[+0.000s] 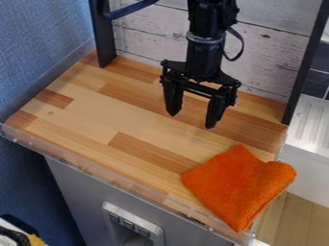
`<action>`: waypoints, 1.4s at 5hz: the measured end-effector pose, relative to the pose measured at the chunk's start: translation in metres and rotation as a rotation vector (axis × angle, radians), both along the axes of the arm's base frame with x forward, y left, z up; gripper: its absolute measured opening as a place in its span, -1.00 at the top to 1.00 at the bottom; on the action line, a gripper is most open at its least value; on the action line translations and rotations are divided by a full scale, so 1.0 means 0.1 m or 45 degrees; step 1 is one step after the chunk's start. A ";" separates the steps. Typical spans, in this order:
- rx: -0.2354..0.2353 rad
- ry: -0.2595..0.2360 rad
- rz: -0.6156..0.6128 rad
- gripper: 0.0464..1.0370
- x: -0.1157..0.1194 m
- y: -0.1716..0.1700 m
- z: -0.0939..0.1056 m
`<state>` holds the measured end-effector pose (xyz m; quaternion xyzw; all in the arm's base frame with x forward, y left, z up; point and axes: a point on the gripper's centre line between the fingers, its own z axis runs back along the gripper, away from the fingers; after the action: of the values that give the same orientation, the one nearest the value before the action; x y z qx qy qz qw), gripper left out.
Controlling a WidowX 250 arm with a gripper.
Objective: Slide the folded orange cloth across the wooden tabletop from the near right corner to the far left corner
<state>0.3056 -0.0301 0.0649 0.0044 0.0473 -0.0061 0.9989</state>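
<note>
The black gripper (192, 120) hangs over the back middle of the wooden counter (96, 115), its two fingers apart with nothing between them. An orange cloth (239, 188), folded and ribbed, lies at the counter's front right corner, below and to the right of the gripper and apart from it. One part of the cloth bulges up at its right side and overhangs the counter's right edge.
A clear raised strip (83, 168) runs along the counter's front edge. Black posts stand at the back left (103, 33) and back right (302, 67), with a whitish plank wall (147, 33) between them. A white ridged surface (311, 127) is at the right.
</note>
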 end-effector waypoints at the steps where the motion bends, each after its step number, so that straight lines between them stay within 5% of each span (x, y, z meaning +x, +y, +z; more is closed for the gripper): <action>1: -0.003 0.010 -0.079 -0.92 -0.06 -0.04 -0.07; 5: -0.049 -0.158 -0.696 -0.92 -0.40 -0.63 -0.01; 7: -0.082 -0.131 -0.881 -0.92 -0.46 -0.73 0.00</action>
<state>0.2598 -0.1030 0.0647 -0.0110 -0.0076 -0.3454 0.9384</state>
